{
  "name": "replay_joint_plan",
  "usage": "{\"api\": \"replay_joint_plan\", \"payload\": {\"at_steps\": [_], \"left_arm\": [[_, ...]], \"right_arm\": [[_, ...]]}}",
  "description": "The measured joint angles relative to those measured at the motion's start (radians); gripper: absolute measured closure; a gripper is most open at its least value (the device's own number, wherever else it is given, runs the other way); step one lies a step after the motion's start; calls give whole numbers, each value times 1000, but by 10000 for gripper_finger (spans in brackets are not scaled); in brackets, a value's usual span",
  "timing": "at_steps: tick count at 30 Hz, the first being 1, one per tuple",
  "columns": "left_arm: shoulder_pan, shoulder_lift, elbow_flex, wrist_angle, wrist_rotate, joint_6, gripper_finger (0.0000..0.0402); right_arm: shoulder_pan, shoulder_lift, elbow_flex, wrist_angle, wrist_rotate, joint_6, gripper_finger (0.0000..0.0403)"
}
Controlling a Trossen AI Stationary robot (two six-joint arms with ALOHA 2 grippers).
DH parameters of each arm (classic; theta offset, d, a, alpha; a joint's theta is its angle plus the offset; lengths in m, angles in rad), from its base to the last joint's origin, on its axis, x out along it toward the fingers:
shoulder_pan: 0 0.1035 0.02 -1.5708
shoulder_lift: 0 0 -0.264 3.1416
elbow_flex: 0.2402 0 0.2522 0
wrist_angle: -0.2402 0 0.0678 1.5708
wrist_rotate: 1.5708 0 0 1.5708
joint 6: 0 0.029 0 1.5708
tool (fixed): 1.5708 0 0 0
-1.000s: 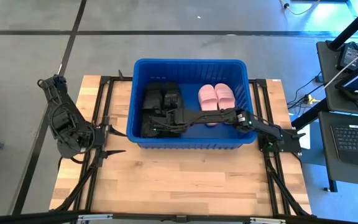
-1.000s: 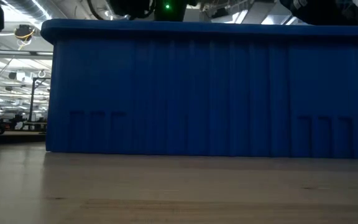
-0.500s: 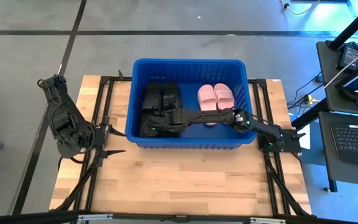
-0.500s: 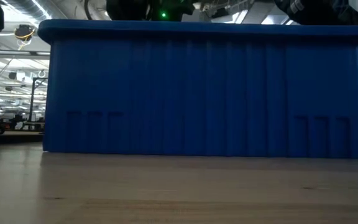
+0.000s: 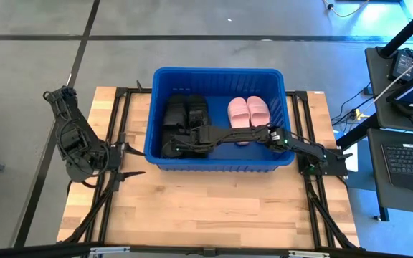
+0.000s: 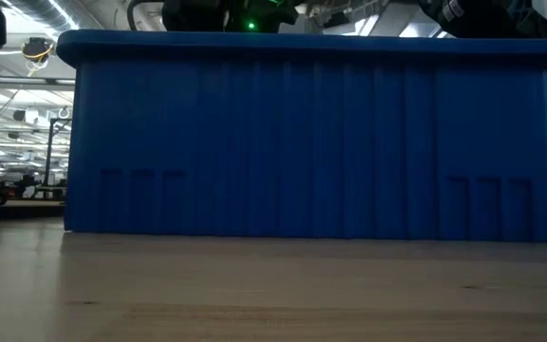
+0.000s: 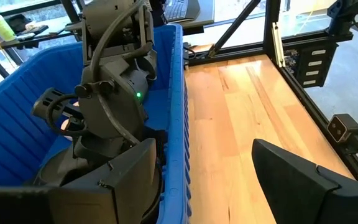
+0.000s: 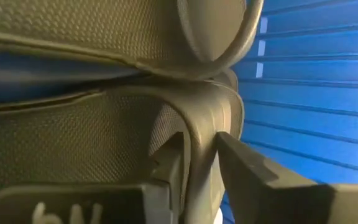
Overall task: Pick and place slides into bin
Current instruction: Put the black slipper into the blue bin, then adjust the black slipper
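The blue bin point(image 5: 221, 71) stands at the table's far middle; it fills the low view point(image 6: 311, 142). Inside lie black slides point(image 5: 186, 113) on the left and a pale pink pair point(image 5: 249, 112) on the right. My right gripper point(image 5: 173, 145) reaches across the bin from the right into its near left corner and is shut on a black slide point(image 8: 73, 155). My left gripper point(image 5: 130, 163) waits open beside the bin's left wall point(image 7: 178, 124), touching nothing. My right gripper pinches the black slide's raised rim at its heel end. One finger point(image 8: 169, 165) is inside the rim and the other finger point(image 8: 253, 171) is outside it. Another black slide point(image 8: 135, 37) lies against the held one. Whether the slide is lifted does not show.
Bare wooden table point(image 5: 206, 208) lies in front of the bin and to its sides. Black frame rails point(image 5: 113, 129) run along both table sides. Desks with laptops point(image 5: 407, 158) stand past the right edge.
My right gripper has gone a little toward the table's left edge inside the bin, still shut on the black slide. The bin has slid slightly toward the left with it.
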Motion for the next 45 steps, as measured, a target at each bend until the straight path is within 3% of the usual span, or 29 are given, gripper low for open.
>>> {"api": "replay_joint_plan", "payload": {"at_steps": [13, 17, 31, 45], "left_arm": [[0, 0, 0, 0, -1, 0, 141], [0, 0, 0, 0, -2, 0, 141], [0, 0, 0, 0, -2, 1, 141], [0, 0, 0, -2, -1, 2, 141]], "right_arm": [[0, 0, 0, 1, -3, 28, 273], [-1, 0, 0, 22, -59, 27, 263], [0, 0, 16, 28, -111, 32, 123], [14, -82, 17, 7, -108, 65, 114]]}}
